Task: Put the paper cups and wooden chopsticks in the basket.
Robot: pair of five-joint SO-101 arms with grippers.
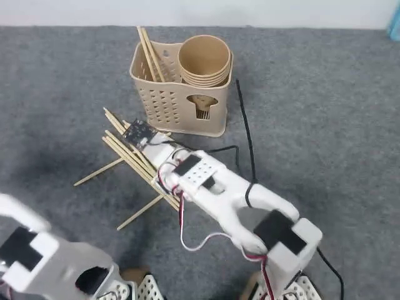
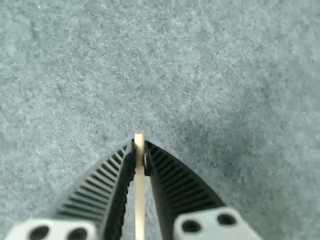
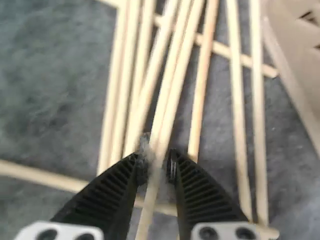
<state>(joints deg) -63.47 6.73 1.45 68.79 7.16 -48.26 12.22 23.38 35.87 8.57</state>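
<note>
Trailing black cable (image 1: pixel 245 125) beside basket (image 1: pixel 164 100)

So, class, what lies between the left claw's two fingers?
A single wooden chopstick, pinched in the left claw, shown in the left wrist view.

A grey, felt-like mat (image 1: pixel 325 94) covers the worktop under soft, even light. A pale wall (image 1: pixel 187 12) runs along its far edge, with something blue (image 1: pixel 395 22) at one corner.
</note>
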